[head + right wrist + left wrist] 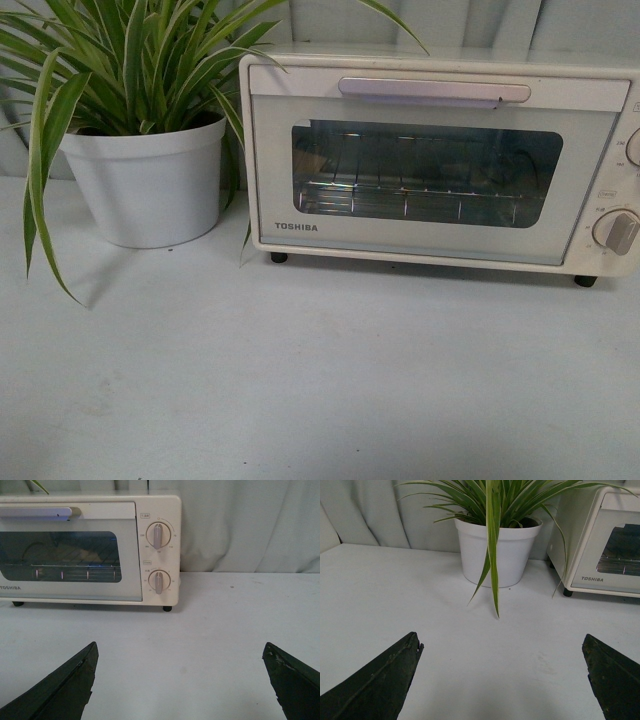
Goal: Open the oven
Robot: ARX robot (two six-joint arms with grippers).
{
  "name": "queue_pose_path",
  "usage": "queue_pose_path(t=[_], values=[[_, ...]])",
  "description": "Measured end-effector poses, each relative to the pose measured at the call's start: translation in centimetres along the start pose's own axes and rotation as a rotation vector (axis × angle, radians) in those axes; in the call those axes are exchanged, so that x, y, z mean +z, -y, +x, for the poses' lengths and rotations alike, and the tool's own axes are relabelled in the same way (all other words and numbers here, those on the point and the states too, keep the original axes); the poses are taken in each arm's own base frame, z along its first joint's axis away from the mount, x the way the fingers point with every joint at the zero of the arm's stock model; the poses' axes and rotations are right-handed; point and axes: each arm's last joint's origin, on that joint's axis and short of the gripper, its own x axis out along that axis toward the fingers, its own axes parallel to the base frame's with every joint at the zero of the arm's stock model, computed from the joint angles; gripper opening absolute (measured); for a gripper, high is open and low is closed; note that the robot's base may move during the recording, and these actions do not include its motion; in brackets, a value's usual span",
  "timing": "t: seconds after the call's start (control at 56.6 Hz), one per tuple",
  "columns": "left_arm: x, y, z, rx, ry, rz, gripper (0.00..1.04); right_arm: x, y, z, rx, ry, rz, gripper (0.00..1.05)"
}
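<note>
The cream-white Toshiba oven (440,160) stands at the back right of the table, door shut. Its long bar handle (434,91) runs along the top of the glass-windowed door, with a wire rack (410,195) inside. Two knobs (158,535) sit on its right side. The oven also shows in the left wrist view (600,540) and in the right wrist view (90,550). My left gripper (502,642) is open and empty above the table, well short of the oven. My right gripper (180,647) is open and empty, in front of the oven's knob side. Neither arm shows in the front view.
A white pot (148,180) with a long-leaved green plant (130,60) stands just left of the oven, leaves drooping toward the door's left edge. The pot shows in the left wrist view (497,550). A pale curtain (250,525) hangs behind. The table (300,380) is white.
</note>
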Motion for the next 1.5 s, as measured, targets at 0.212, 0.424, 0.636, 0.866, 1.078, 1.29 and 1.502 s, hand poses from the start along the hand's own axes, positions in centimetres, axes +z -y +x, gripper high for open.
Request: queue_pose_path(t=[0.212, 0.424, 0.636, 0.866, 1.078, 1.29, 1.502], values=[[0.0, 0.0, 0.0, 0.000, 0.000, 0.000, 0.98, 0.0, 0.0, 0.0, 0.000, 0.000, 0.000, 0.95], [0.0, 0.0, 0.0, 0.000, 0.000, 0.000, 0.98, 0.0, 0.0, 0.0, 0.000, 0.000, 0.000, 0.95], [-0.3, 0.0, 0.1, 0.082, -0.048, -0.054, 0.98, 0.0, 0.0, 0.0, 0.001, 0.000, 0.000, 0.95], [-0.1, 1.3, 1.6, 0.071, -0.192, -0.337, 0.98, 0.0, 0.0, 0.0, 0.000, 0.000, 0.000, 0.95], [0.5, 3.8, 5.0, -0.028, -0.298, -0.612, 0.98, 0.0, 0.0, 0.0, 0.000, 0.000, 0.000, 0.95], [0.2, 7.4, 9.5, -0.095, -0.417, -0.788, 0.98, 0.0, 0.0, 0.0, 0.001, 0.000, 0.000, 0.95], [-0.5, 11.7, 13.2, -0.135, -0.525, -0.874, 0.98, 0.0, 0.0, 0.0, 0.001, 0.000, 0.000, 0.95]])
